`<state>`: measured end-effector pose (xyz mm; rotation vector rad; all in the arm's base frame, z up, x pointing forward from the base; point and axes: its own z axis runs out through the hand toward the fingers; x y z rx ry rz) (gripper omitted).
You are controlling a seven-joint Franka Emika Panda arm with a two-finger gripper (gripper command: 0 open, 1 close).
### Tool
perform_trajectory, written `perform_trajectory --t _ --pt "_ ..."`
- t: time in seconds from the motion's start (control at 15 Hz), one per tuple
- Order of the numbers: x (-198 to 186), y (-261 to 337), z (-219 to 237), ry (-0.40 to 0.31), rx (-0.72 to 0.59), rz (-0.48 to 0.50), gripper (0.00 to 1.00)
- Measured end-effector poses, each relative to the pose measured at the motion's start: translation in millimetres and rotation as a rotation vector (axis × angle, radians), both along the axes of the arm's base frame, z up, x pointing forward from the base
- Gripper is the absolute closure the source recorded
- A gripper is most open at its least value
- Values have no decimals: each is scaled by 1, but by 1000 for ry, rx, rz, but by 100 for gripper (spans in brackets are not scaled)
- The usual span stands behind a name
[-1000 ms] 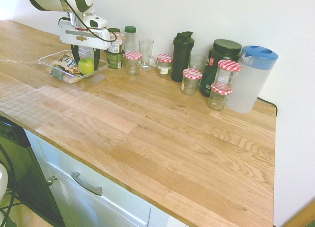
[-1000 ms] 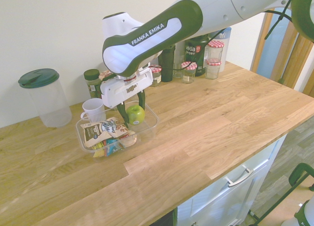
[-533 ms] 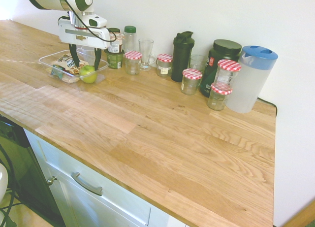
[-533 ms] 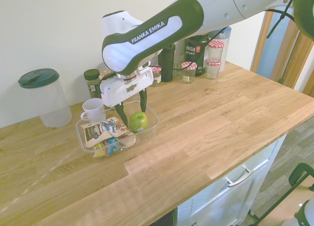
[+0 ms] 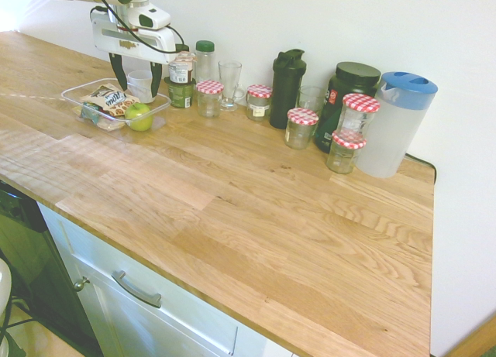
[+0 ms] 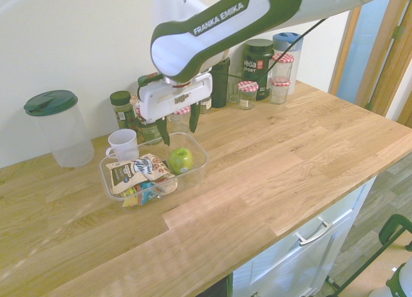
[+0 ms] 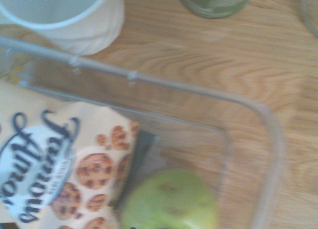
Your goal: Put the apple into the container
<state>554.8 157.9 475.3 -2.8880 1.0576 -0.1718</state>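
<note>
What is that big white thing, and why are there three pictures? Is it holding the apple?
The big white thing is a robot arm. At its end is a hand with two fingers. Two pictures come from cameras standing on opposite sides of the wooden counter. The third comes from a little camera on the arm's wrist, looking straight down from very close.

The hand is open and holds nothing. The green apple lies in the clear plastic tray, next to a cookie packet. The hand hangs above it. A white cup stands behind the tray. Jars with red checked lids and a jug with a blue lid stand along the wall.
</note>
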Motion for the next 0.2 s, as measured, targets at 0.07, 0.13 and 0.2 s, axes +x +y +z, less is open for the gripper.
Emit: perform_trajectory --t 0.07,0.13,0.2 --pt "-5 -45 33 -18 15 -45 0" --pt "-16 -90 60 -24 25 -89 0" --pt "-29 -128 75 -17 28 -138 0"
